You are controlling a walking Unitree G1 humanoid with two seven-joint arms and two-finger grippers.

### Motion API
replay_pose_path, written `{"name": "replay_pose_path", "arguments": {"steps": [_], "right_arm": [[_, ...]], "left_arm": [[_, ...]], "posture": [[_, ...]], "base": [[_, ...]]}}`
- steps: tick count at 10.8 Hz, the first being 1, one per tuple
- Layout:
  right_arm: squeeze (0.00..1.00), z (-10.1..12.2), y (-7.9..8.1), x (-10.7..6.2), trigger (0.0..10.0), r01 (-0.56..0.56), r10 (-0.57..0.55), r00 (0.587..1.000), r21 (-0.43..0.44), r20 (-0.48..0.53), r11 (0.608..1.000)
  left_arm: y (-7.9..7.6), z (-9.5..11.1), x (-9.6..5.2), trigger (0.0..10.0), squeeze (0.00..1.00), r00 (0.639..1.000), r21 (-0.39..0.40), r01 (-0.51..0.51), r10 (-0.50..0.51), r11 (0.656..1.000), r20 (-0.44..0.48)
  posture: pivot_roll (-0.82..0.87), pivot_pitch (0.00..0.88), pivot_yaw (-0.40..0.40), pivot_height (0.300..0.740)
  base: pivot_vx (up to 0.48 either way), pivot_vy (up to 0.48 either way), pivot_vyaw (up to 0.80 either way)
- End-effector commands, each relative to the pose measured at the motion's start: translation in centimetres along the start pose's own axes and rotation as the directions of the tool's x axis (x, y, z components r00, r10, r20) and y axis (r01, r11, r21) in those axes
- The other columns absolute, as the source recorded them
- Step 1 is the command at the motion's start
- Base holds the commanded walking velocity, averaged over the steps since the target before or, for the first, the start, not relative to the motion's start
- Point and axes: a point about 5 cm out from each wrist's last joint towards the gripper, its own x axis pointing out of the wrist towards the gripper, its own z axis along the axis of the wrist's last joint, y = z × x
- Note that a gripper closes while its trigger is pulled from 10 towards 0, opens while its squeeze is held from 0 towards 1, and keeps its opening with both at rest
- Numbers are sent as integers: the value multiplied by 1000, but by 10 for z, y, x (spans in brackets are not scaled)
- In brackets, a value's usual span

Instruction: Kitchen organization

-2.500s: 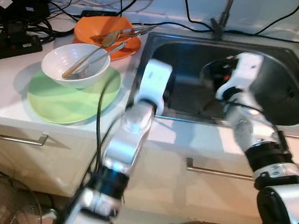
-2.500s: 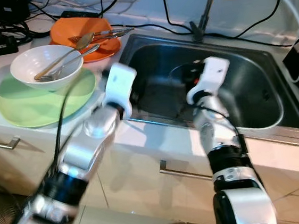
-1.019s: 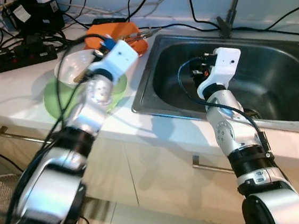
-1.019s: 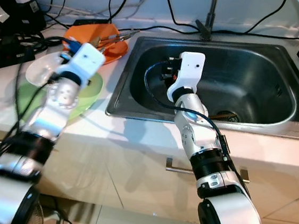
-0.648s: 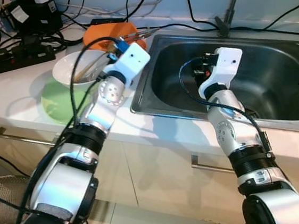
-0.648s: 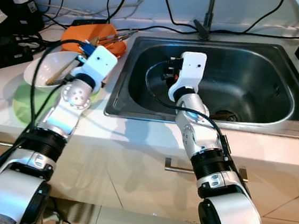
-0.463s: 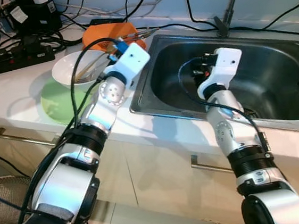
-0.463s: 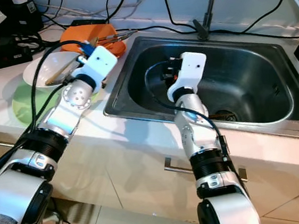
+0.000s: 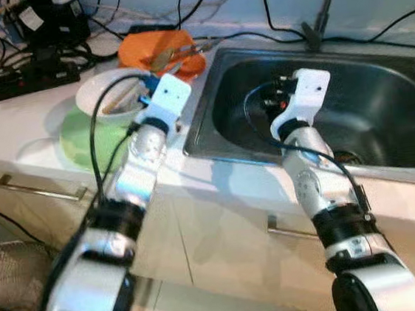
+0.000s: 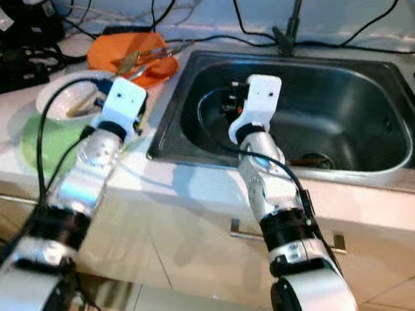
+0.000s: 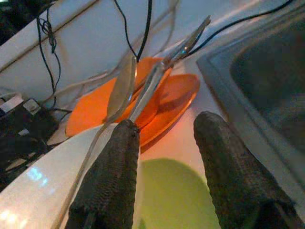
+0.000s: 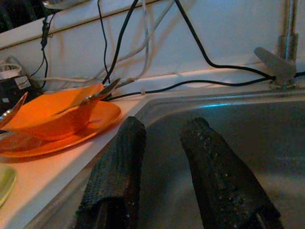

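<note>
Left pincer [image 11: 164, 143], fingers apart and holding nothing, hovers over the white bowl's [image 9: 103, 97] rim beside the green plate [image 9: 79, 139]. Right pincer [image 12: 159, 152], also parted, hovers above the sink [image 10: 352, 122]. Orange dishes [image 10: 119, 57] with cutlery [image 11: 157, 81] crowd the desk [image 9: 10, 117] behind.

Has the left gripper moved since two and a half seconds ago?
Yes. The left gripper went from the sink edge over to the white bowl.
</note>
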Motion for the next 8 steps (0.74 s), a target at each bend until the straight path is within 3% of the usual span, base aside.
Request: {"name": "replay_pose_path", "arguments": {"steps": [1,6,8], "right_arm": [[0,-2,-5,-2,10000,17,-17,1000,-4,-1,1000],[0,-2,-4,0,10000,12,-12,1000,2,-4,1000],[0,-3,-4,0,10000,11,-11,1000,5,-6,1000]], "left_arm": [[2,2,-2,10000,0,1000,-21,-5,5,1000,1],[0,-8,-15,10000,0,998,-216,-20,6,976,-65],[2,-6,-20,10000,0,998,-227,-29,15,974,-63]], "posture": [[107,18,16,740],[118,14,12,740],[122,16,9,740]], "base": [[0,0,0],[0,0,0],[0,0,0]]}}
